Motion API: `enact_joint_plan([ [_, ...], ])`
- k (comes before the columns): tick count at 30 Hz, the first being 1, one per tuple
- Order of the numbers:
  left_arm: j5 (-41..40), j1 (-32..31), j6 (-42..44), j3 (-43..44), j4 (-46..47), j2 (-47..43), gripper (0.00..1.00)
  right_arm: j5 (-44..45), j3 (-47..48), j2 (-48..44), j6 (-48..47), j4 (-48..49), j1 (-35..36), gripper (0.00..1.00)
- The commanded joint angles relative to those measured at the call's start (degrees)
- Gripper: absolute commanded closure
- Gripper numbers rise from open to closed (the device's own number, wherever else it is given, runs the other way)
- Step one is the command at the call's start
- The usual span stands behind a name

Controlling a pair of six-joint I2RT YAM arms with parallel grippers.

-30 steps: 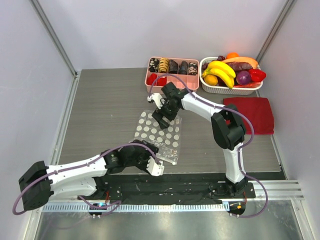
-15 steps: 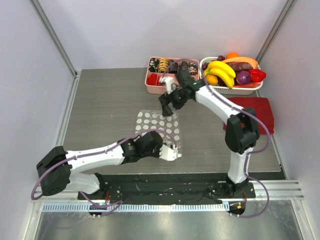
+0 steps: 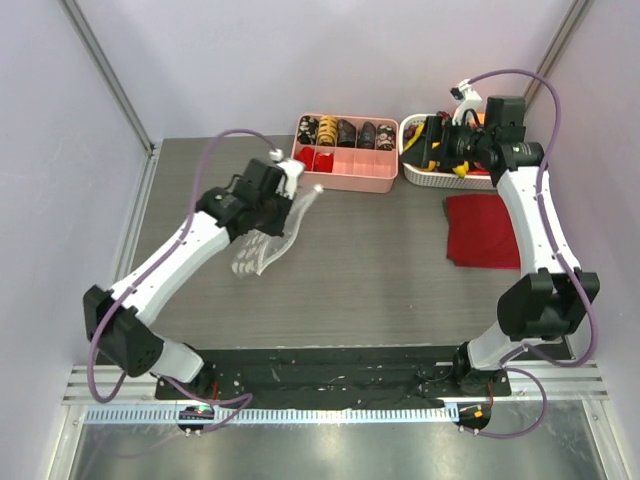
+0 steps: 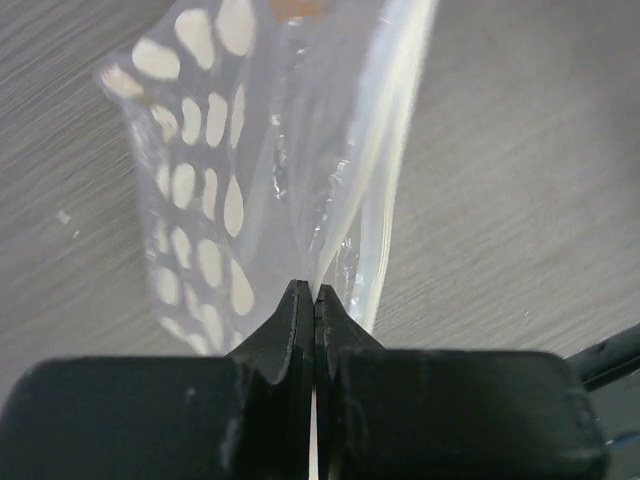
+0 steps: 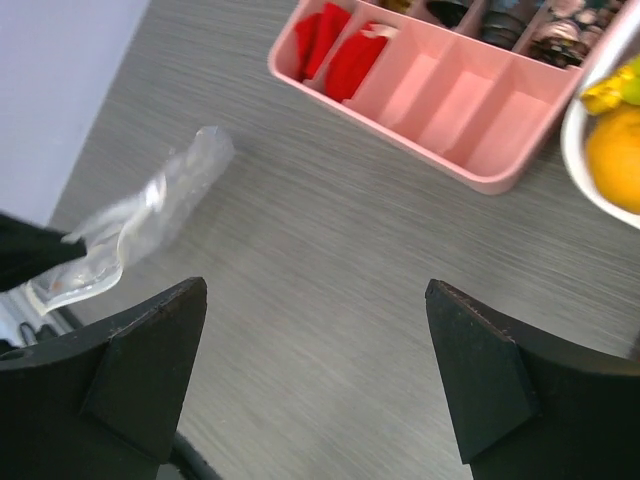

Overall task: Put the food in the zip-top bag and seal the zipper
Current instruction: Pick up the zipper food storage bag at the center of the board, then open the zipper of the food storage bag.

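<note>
The left end effector (image 3: 290, 186) has its two fingertips pressed together on a clear edge of the zip-top bag (image 3: 264, 246), pinching it; in its wrist view the fingertips (image 4: 300, 305) meet with the film caught between them, and the bag (image 4: 230, 170) stretches away from them with its white dots to the left of the pinch. From above, the bag hangs down and toward the near-left of this end effector, above the desk (image 3: 380, 270); whether its far corner touches the desk cannot be told. The pink tray (image 3: 345, 184) lies just beyond and to the right of the left end effector. The right end effector (image 3: 438, 145) stands well apart from the bag, above the left part of the white basket (image 3: 450, 181), its fingers spread wide and holding nothing. In its wrist view the right end effector (image 5: 315, 295) frames bare desk, the pink tray (image 5: 430, 100) ahead of it, the bag (image 5: 150, 215) off to its left, and the food (image 5: 612, 150) in the basket at its right. A red cloth (image 3: 485, 230) lies on the near side of that end effector
</note>
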Motion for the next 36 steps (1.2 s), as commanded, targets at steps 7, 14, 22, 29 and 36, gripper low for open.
enact_joint_plan([
  [7, 5.3, 2.3, -26.3, 7.7, -7.2, -6.1, 1.00, -11.2, -13.0, -10.2, 17.1, 11.8, 2.7, 0.08],
  [14, 11.1, 2.5, -33.8, 12.0, -1.8, 2.5, 1.00, -10.3, -19.9, -11.6, 22.3, 20.3, 13.6, 0.11],
  [22, 14.9, 2.5, -40.0, 7.8, 9.4, 5.5, 1.00, -3.1, -16.9, -5.6, 18.9, 18.9, 21.5, 0.17],
  [29, 18.9, 5.1, -43.5, 3.0, 14.8, 4.5, 1.00, -0.1, -16.1, -0.9, 16.5, 16.7, 22.5, 0.29],
  [36, 23.6, 8.6, -44.5, 0.5, 17.2, 3.0, 1.00, 3.7, -17.1, 0.5, 10.5, 13.6, 23.5, 0.61],
])
